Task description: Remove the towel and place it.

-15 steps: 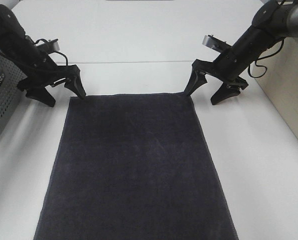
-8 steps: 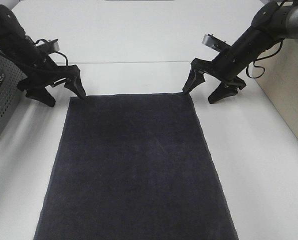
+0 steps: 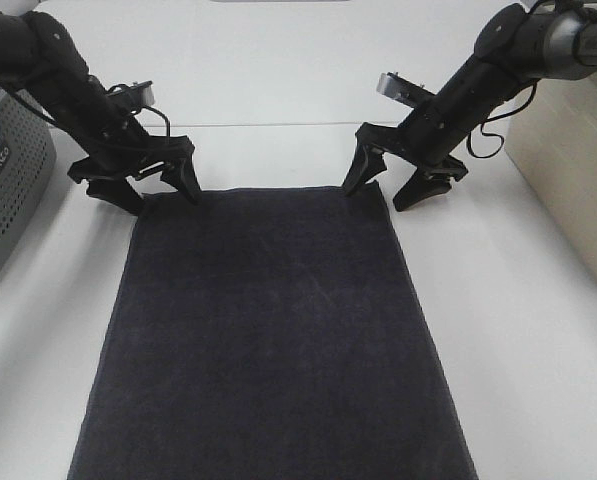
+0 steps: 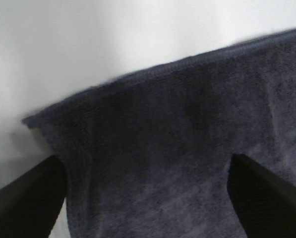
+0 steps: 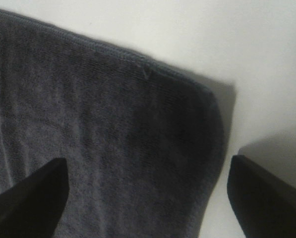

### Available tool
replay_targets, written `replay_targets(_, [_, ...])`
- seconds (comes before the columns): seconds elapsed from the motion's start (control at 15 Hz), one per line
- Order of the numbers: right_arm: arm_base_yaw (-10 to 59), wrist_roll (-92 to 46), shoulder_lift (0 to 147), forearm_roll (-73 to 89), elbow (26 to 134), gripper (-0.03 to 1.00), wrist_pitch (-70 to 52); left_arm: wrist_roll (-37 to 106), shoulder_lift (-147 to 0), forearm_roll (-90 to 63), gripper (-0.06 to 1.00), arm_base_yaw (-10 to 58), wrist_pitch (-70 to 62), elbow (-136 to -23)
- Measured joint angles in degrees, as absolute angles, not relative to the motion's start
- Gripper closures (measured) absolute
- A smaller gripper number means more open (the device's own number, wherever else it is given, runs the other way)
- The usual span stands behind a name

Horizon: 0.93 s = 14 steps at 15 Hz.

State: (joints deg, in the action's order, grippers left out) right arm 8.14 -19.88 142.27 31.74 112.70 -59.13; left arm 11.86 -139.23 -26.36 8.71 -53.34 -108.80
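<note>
The towel [image 3: 273,340], almost black terry cloth, lies flat on the white table [image 3: 278,70] and runs from mid-table to the near edge. My left gripper [image 3: 160,193] stands open over the towel's far left corner, one finger on the cloth and one just outside it. My right gripper [image 3: 383,190] stands open over the far right corner in the same way. In the left wrist view the towel [image 4: 177,148] fills the space between the spread fingertips [image 4: 24,198], its corner lying loose. The right wrist view shows the towel [image 5: 103,144] corner between wide fingertips [image 5: 266,198], ungripped.
A grey perforated basket [image 3: 8,190] stands at the left edge, close to the left arm. A beige box [image 3: 568,170] sits at the right edge behind the right arm. White table surface extends beyond the towel's far hem.
Both arms have moved inward: the left gripper shifted right and the right gripper shifted left, so each now straddles a far corner. The towel has not moved.
</note>
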Motion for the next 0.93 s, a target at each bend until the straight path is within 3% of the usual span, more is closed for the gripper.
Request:
replay_targets(0.33, [10.6,-19.71,142.27,31.0,112.7,0.14,-57.52,10.77,-139.34,-26.93,0.13,10.66,-52.31,-108.8])
replay_targets(0.6, [11.0,-18.28,142.49,29.68,112.7,0.24,-55.63,10.71,-139.52,-26.81,0.22,10.66,-52.31,-108.8])
replay_targets(0.93, [11.0,-18.28,142.72,28.99,112.7,0.3,-50.42,10.54,-139.57,-26.81,0.23,10.66,-52.37,-108.8])
